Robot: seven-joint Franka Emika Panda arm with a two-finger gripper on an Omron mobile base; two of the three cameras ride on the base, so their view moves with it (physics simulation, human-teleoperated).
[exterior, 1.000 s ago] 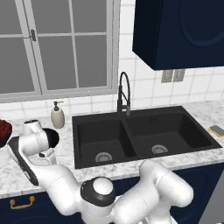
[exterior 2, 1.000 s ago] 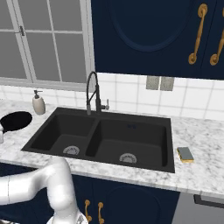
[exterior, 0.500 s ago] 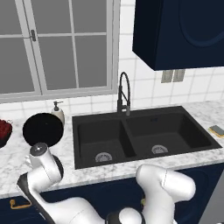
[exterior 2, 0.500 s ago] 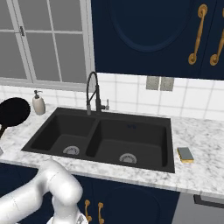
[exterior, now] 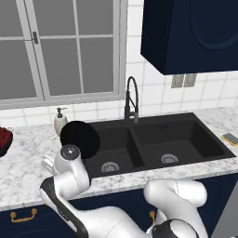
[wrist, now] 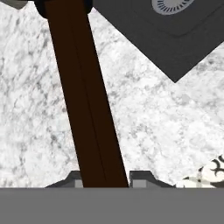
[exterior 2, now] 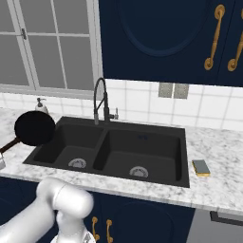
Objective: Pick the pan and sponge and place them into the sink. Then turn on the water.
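My gripper point(wrist: 105, 181) is shut on the long reddish-brown handle of the pan point(wrist: 85, 96), which runs up between the two fingertips. The round black pan point(exterior: 80, 139) hangs tilted above the counter at the left rim of the sink point(exterior: 186, 135). From the right, the pan point(exterior 2: 34, 128) hovers over the left end of the sink point(exterior 2: 152, 147). The yellow sponge point(exterior: 231, 138) with its grey-green top lies on the counter right of the sink, also seen as the sponge point(exterior 2: 201, 167). The faucet point(exterior: 131, 100) stands behind the basins; no water is in view.
A white soap dispenser point(exterior: 60, 120) stands behind the pan by the window. A dark bowl of red fruit point(exterior: 3, 139) sits at the far left. A corner of the sink point(wrist: 175, 39) lies over marble counter point(wrist: 166, 131). Blue cabinets hang above.
The pan has swung right, from over the counter toward the sink's left rim. The arm's wrist moved right with it, and the jaws stayed shut on the handle.
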